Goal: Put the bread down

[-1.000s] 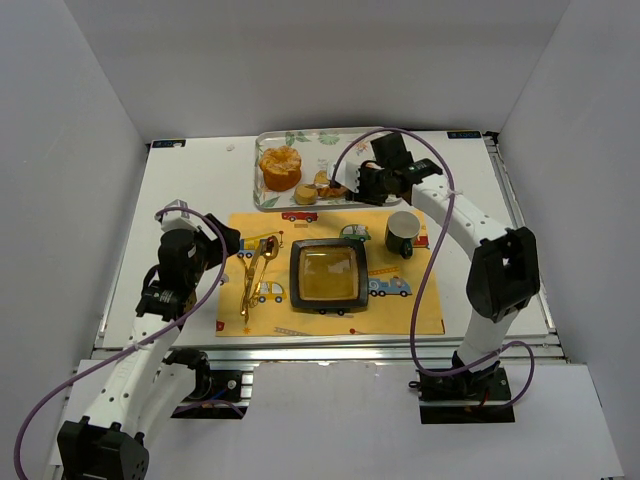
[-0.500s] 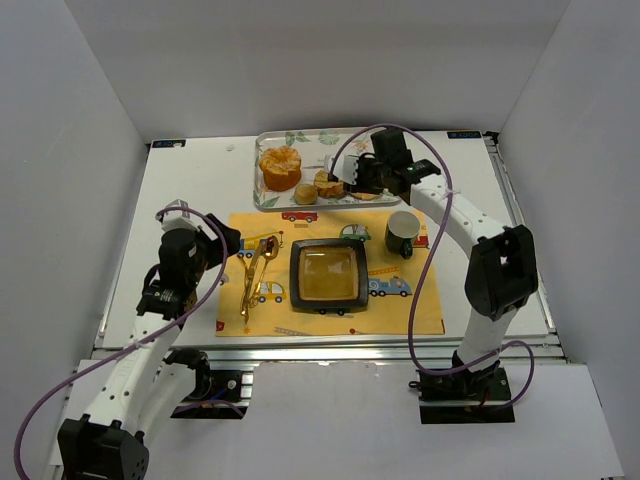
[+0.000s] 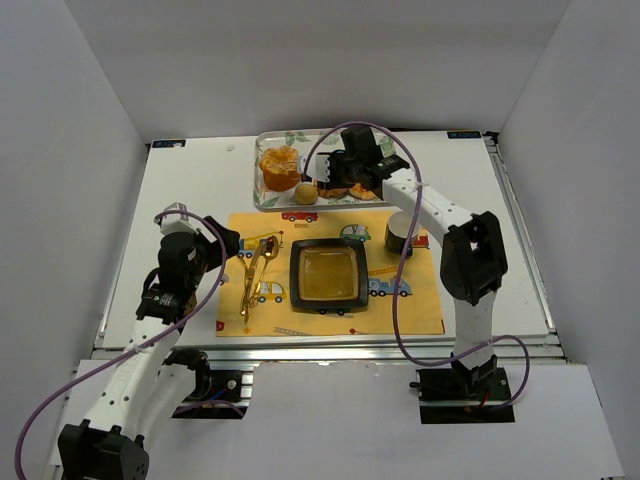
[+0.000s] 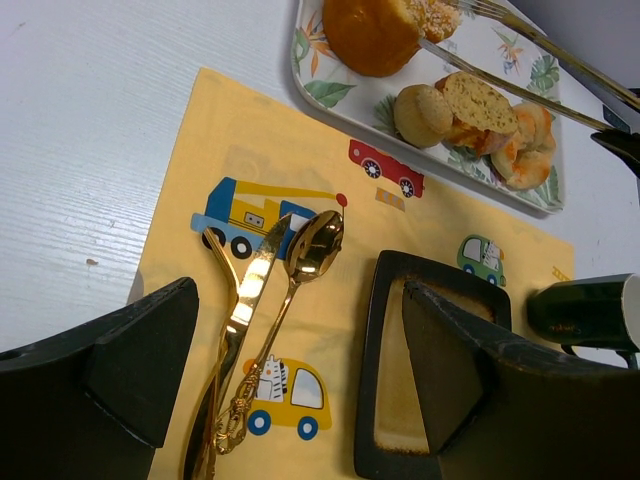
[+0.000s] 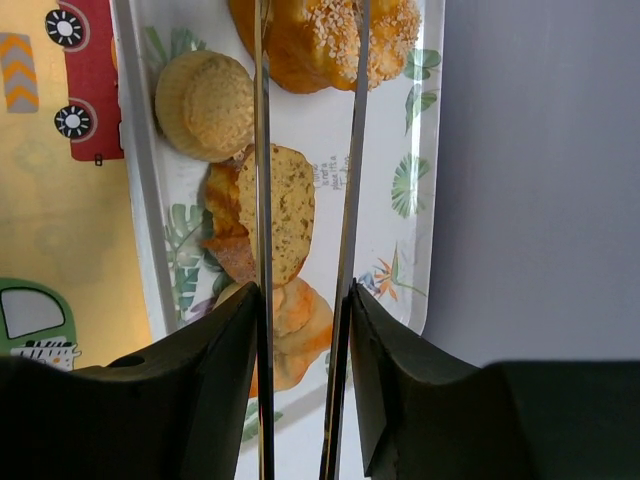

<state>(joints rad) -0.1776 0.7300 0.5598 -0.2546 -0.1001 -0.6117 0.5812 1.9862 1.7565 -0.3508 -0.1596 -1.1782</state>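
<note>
Well, the right end effector is clamped on a pair of tongs, and the two blades reach out over the tray at the far side of the table. The blades stand a little apart. From the wrist view one blade crosses the bread slice and the other runs just beside it, so the tongs sit off-centre on the piece. I cannot tell whether the metal touches the crust yet.

The slice leans on the other pieces near the middle of the tray, with a round roll just beside it and a sugared bun beyond. To my eye the pick needs the tongs moved on until the sugared bun sits between both blades. They should then be lowered well onto it before squeezing, or the tips may nip only an edge or drag the roll along. A gentle squeeze seems wise, since soft bread would crush.

The black plate on the placemat looks like the likely landing spot, and the mug stands close to that path. The left end effector hangs with its fingers wide apart above the gold cutlery, holding nothing.
</note>
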